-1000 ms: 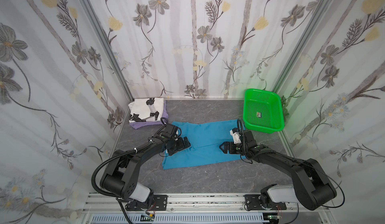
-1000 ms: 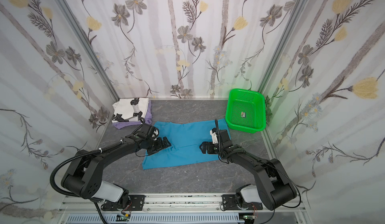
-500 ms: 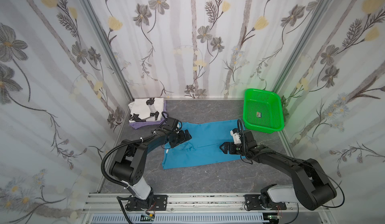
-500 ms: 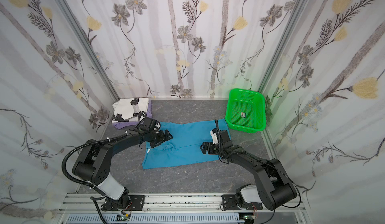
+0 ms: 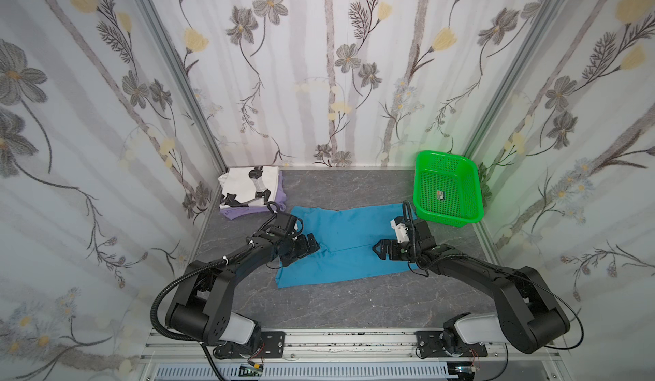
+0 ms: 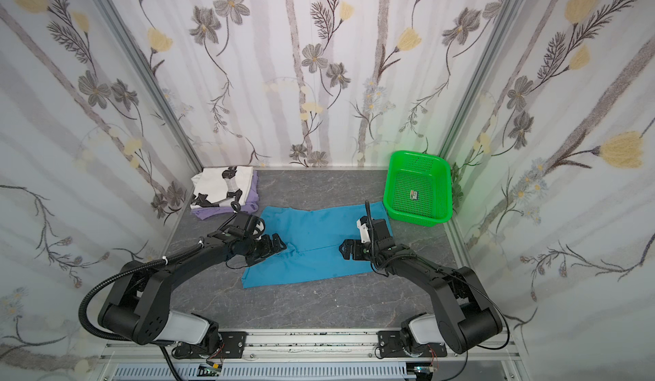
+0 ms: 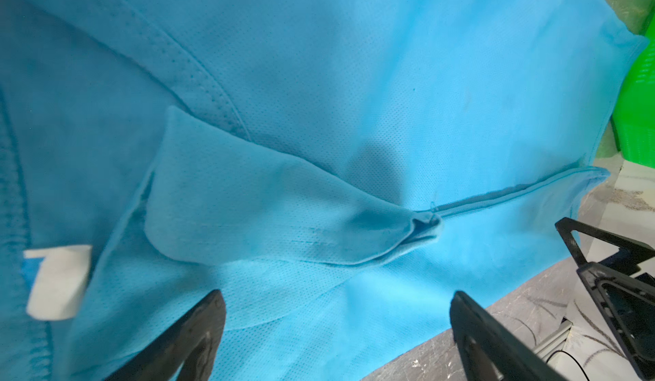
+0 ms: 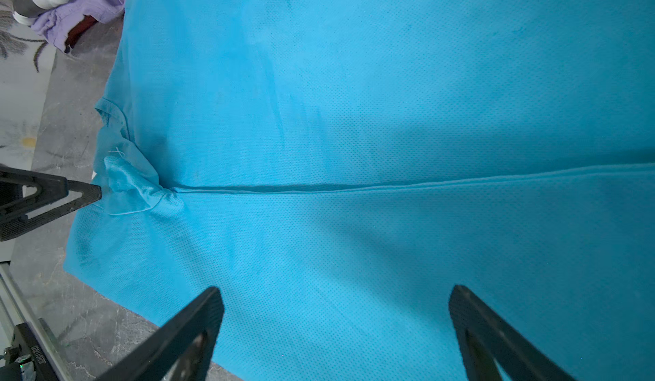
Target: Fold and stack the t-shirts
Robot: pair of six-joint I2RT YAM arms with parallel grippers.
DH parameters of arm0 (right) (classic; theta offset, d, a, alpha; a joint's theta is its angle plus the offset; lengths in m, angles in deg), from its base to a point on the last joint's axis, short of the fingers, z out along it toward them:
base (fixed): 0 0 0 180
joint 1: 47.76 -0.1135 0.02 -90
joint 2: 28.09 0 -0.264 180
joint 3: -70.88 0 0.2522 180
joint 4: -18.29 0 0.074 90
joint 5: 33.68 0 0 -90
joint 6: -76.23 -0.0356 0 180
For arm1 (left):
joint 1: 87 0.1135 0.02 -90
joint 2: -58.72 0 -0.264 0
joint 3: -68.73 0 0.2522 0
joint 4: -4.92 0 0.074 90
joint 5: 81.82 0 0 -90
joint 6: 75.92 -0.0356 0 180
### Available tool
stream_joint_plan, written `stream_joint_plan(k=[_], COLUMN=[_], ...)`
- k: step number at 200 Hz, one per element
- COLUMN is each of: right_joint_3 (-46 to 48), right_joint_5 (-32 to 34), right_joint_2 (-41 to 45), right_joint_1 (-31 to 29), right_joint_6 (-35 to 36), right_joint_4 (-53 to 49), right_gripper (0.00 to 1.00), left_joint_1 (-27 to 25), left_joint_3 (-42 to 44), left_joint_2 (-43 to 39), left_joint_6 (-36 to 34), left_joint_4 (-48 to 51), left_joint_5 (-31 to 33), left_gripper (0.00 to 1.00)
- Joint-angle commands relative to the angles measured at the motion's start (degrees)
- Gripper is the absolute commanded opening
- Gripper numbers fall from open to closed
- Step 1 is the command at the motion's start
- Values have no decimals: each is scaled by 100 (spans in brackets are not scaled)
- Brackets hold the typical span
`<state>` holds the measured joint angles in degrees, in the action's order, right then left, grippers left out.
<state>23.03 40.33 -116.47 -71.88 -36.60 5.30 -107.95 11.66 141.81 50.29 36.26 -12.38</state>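
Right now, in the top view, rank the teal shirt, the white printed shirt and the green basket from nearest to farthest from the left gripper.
1. teal shirt: mid-table, its left edge lies right beneath the open left gripper.
2. white printed shirt: back-left corner, on top of the lavender shirt.
3. green basket: back-right corner, beyond the teal shirt.

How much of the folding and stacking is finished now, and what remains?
Done: the white printed shirt lies folded on the lavender shirt in the back corner. In hand: the teal shirt is spread flat with a lengthwise fold; the left gripper and right gripper are open over its ends, holding nothing. Left: finish folding it and stack it.
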Motion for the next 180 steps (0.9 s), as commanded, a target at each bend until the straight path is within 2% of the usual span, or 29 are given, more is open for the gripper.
stream_joint_plan(k=[1,54,94,125,158,180], right_joint_3=[-53,29,3,5,41,42], right_joint_5=[-18,69,56,70,-17,-74], right_joint_2=[-20,43,-35,-48,29,20], right_joint_1=[-36,-57,-56,-57,-93,-234], right_joint_6=[42,7,-43,-55,44,24], right_joint_4=[82,50,159,177,125,62], right_gripper=[100,100,100,100,100,100], left_joint_1=[3,46,65,250,361,359], left_joint_3=[-27,-531,-1319,-1762,-1804,-1419], left_joint_2=[114,758,1220,1607,1058,525], left_joint_6=[53,25,-133,-49,-237,-191], left_joint_4=[-139,-436,-395,-713,-288,-60], left_joint_5=[93,9,-51,-172,145,-34], left_gripper=[100,100,100,100,100,100])
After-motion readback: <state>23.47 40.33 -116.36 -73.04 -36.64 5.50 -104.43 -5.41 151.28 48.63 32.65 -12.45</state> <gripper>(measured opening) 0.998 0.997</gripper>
